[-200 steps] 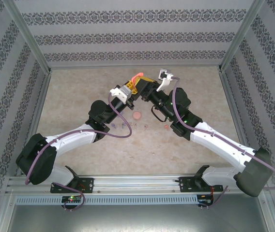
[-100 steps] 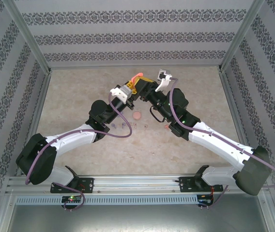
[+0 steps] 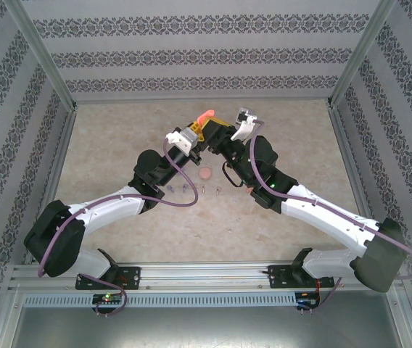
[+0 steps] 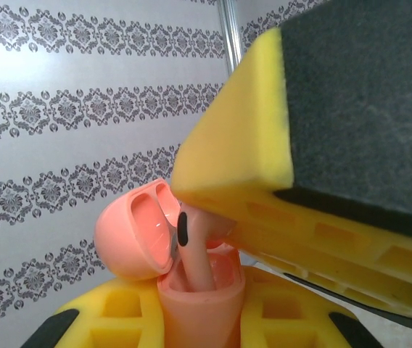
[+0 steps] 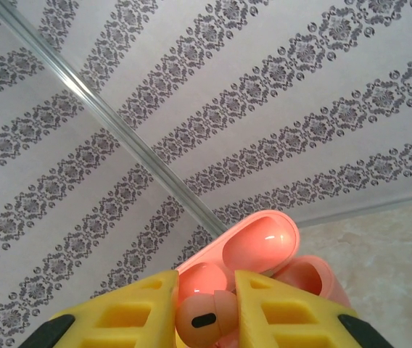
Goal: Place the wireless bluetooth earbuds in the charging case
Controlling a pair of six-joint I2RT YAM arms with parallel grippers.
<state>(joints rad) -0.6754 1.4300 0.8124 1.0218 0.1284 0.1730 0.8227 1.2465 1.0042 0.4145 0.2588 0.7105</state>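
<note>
We see both arms meeting above the middle of the counter (image 3: 119, 145). The left claw (image 3: 197, 135) is clenched on the orange charging case (image 4: 200, 312), gripping the body low down between its yellow fingers (image 4: 112, 315). The case sits upright with its lid (image 4: 135, 235) flipped open and tipped to the left in the left wrist view.

The right claw (image 5: 204, 308) is clamped on an orange earbud (image 5: 200, 319), pinched between its two yellow fingertips (image 5: 137, 312). In the left wrist view the earbud stem (image 4: 195, 264) points down into a well of the open case, with the head above the rim and close to the lid. We can't tell whether it is fully seated.

On the counter below the claws lies a round pinkish case (image 3: 205, 174). Nearer the arm bases, a row of loose earbuds (image 3: 183, 190) is too small for us to tell the colours. A small orange piece (image 3: 250, 190) lies apart to the right.
</note>
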